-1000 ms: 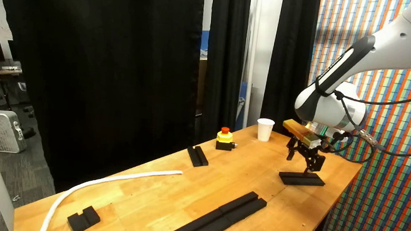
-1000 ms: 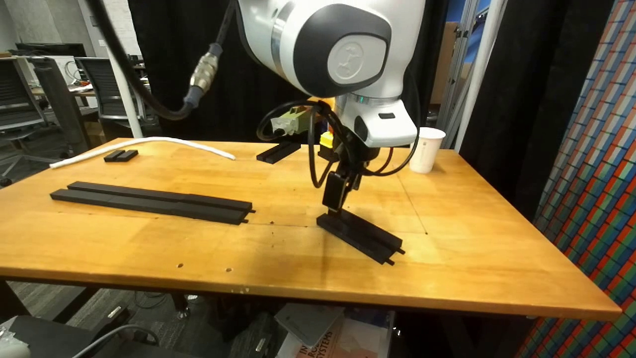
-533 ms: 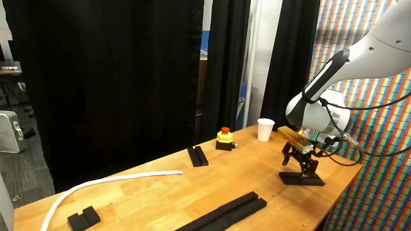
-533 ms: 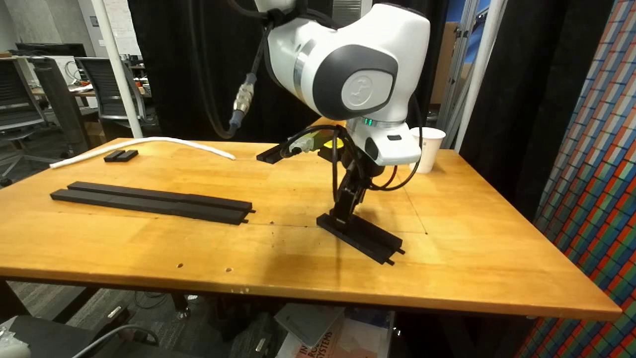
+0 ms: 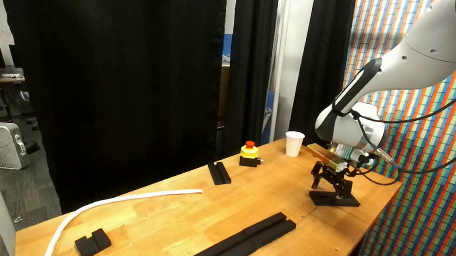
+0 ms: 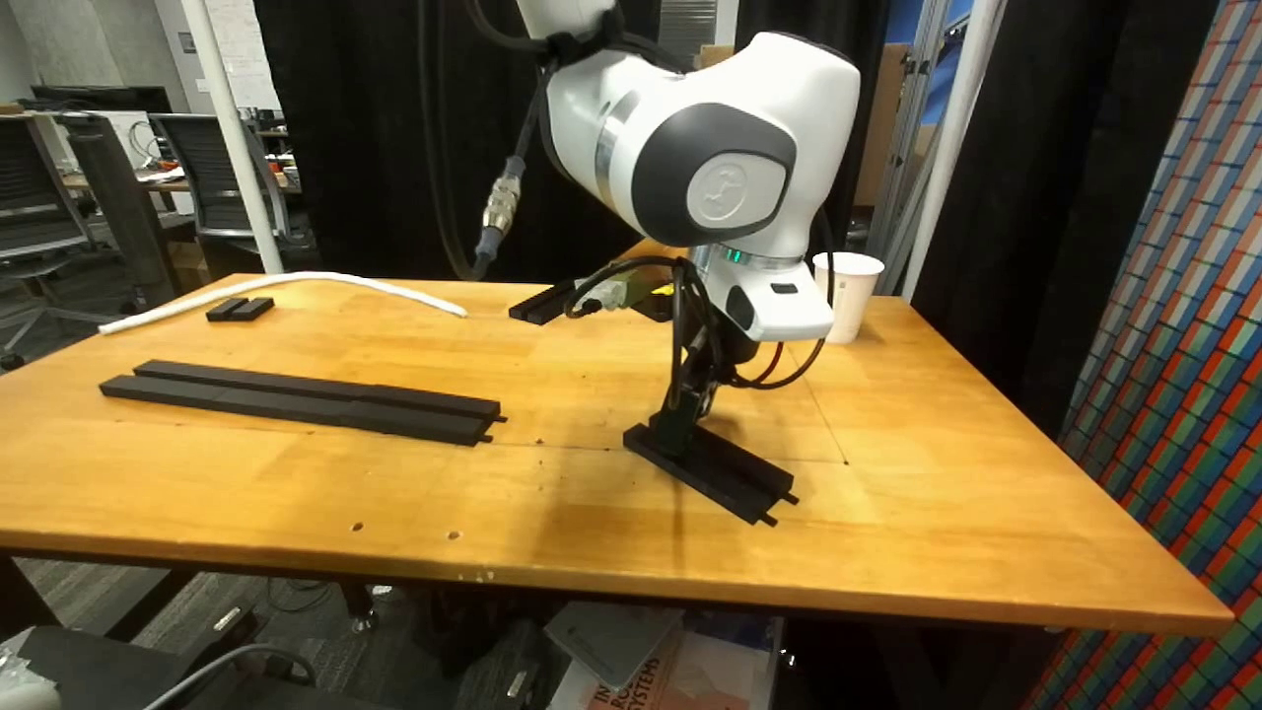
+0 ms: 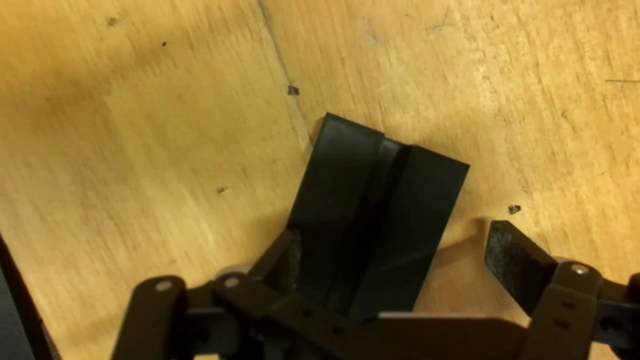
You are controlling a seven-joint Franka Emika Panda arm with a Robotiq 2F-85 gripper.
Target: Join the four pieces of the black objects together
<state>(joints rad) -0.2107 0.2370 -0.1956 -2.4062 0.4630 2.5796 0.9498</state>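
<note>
Gripper (image 7: 392,245) stood low over the bar (image 6: 735,473), its fingers (image 7: 522,267) spread wide apart, with nothing clamped between them. In the wrist view one finger lay at the bar's long edge, touching or just beside it (contact not resolved); the opposite finger stood clear of the other edge. The bar lay flat on the table (image 6: 937,552), near the strip (image 6: 296,406), askew to it and not joined. Strip: the assembled part, lying flat and straight in an exterior view. One seam (image 5: 244,232) showed clearly; a second could not be made out with certainty, so whether two or three pieces composed it was undetermined. Its pins (image 6: 501,419) were uncovered and pointed toward the bar. Stage, by judgement: if the strip comprised three pieces, only the bar was left to add, and the grip, the turn into line and the push onto the pins were all not yet done. Farther off lay a block (image 5: 220,173) and a smaller block (image 5: 92,243), read as no part of the four, with a cord (image 5: 121,197) near both. Beyond, toward the back, stood a button (image 5: 249,150) and a cup (image 5: 294,144).
</note>
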